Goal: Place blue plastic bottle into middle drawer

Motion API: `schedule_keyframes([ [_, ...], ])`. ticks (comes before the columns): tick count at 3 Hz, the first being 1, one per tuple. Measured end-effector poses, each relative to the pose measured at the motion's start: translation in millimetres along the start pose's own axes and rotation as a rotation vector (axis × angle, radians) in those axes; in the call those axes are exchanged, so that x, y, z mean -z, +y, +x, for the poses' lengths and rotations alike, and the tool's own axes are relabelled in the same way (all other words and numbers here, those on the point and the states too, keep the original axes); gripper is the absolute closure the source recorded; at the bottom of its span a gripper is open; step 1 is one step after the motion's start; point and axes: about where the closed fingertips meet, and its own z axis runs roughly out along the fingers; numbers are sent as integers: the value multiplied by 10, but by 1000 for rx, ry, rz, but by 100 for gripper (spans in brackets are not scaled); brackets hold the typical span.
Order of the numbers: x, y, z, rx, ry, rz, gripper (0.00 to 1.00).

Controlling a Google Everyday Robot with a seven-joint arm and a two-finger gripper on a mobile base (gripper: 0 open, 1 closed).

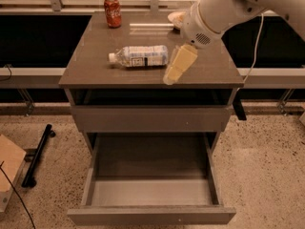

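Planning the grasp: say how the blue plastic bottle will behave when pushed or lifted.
Lying on its side, the blue plastic bottle probably rolls if pushed. Its clear wall may dent when squeezed. The hand hangs beside its base.

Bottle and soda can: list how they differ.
The bottle lies on its side; the soda can stands upright. The bottle is clear with a white cap; the soda can is red. The bottle lies just left of the claw, near the front; the soda can stands far back. Both rest on the cabinet top.
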Motion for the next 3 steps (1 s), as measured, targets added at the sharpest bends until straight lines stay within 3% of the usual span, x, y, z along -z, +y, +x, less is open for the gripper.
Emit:
schedule_keyframes([
  [3,-617,-381,-65,1,-57,-57,0],
])
